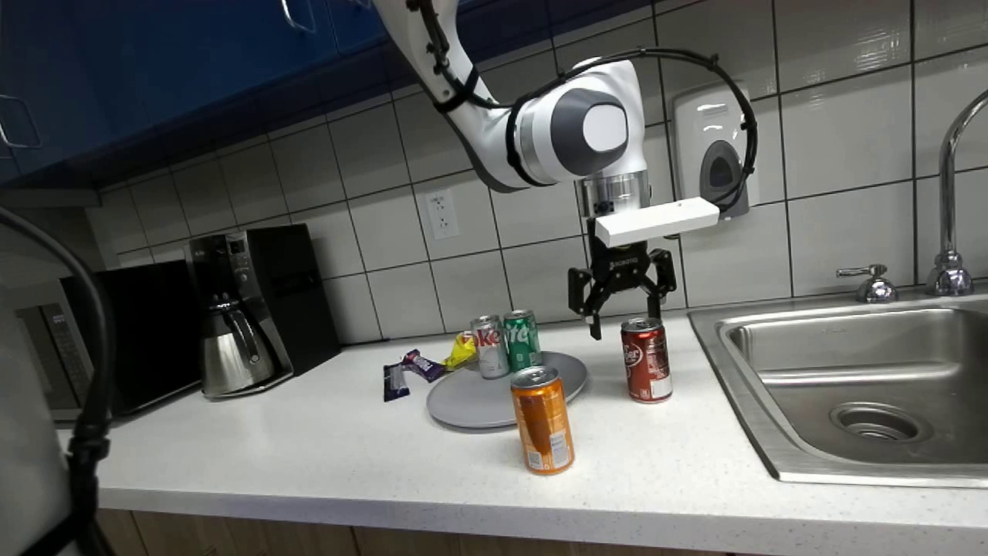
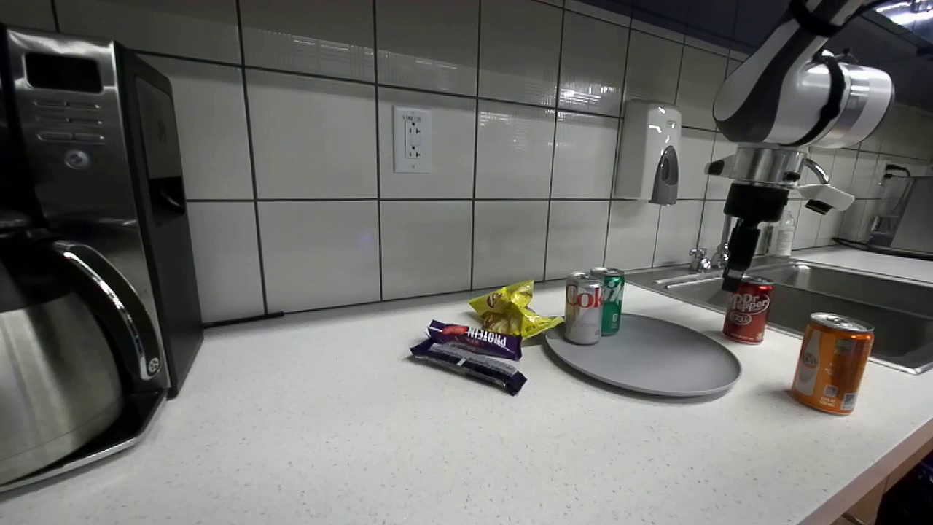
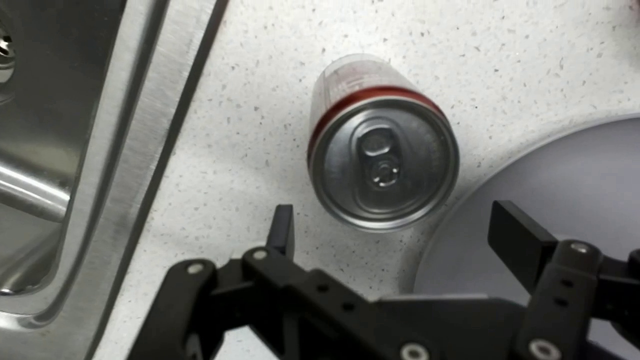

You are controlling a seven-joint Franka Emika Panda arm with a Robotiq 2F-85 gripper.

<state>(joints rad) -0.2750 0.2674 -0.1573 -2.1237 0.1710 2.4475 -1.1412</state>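
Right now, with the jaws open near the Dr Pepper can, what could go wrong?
In the wrist view the Dr Pepper can shows mostly beyond the open jaws' tips; closing here might miss or tip it.
One jaw overlaps the gray plate there; lowering could strike it, jostling the Coke can and green can on it.
The sink lies close by; a sideways nudge might push the Dr Pepper in.

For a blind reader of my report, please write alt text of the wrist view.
An upright red-banded can, seen from above, stands on a speckled white counter near the open gripper. A steel sink is at left, a gray plate at lower right.
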